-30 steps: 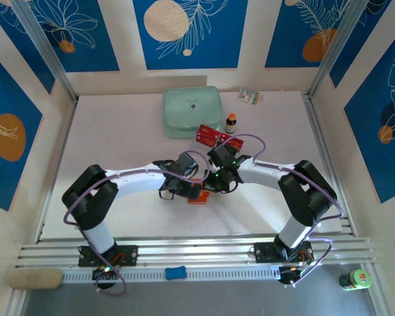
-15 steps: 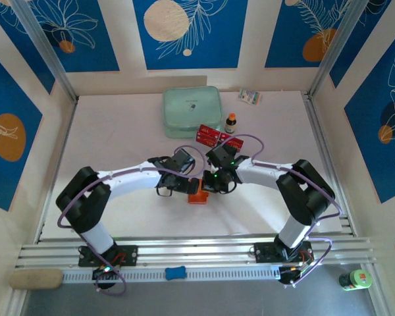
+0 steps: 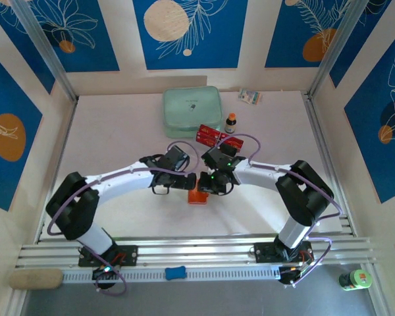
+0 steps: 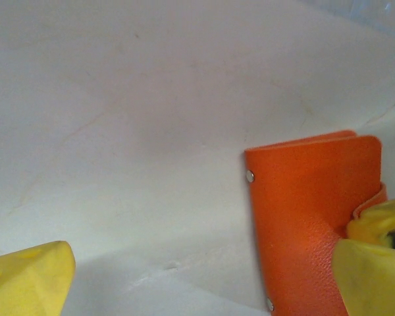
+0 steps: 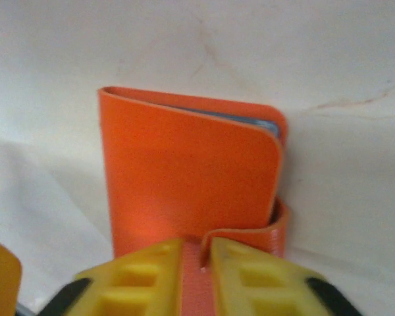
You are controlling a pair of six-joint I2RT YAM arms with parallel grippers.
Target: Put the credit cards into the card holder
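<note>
The orange card holder [image 3: 197, 195] lies folded shut at mid-table between both grippers. In the right wrist view the card holder [image 5: 184, 178] shows a grey-blue inner edge at its top. Its strap curls round the right side, and the strap's end lies in the narrow gap of my right gripper [image 5: 197, 270], whose jaws stand slightly apart. My right gripper [image 3: 205, 184] sits just right of the holder. My left gripper [image 4: 204, 276] is wide open, with one yellow fingertip [image 4: 372, 263] over the card holder [image 4: 309, 217]. Red credit cards [image 3: 210, 136] lie stacked behind the grippers.
A mint-green zipped pouch [image 3: 191, 110] lies at the back, touching the red cards. A small brown bottle [image 3: 231, 122] and a small packet [image 3: 250, 97] stand to its right. Metal rails [image 3: 197, 253] run along the near edge.
The left arm's elbow has swung out to the left and lower, and its wrist has shifted slightly back and left. The right arm and the card holder have hardly moved.
</note>
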